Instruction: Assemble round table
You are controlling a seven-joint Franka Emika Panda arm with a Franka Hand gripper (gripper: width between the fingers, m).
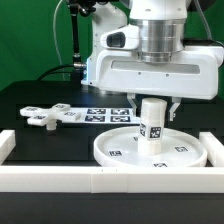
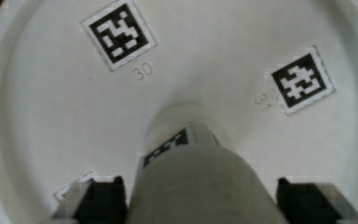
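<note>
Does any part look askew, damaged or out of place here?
Nothing stands out. The leg stands upright in the middle of the round disc, with the gripper around it; the cross-shaped foot lies flat, apart from them.

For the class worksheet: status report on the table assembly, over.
End effector closed, holding leg. Leg upright on disc. Foot lies apart on table; nothing seen blocking.
</note>
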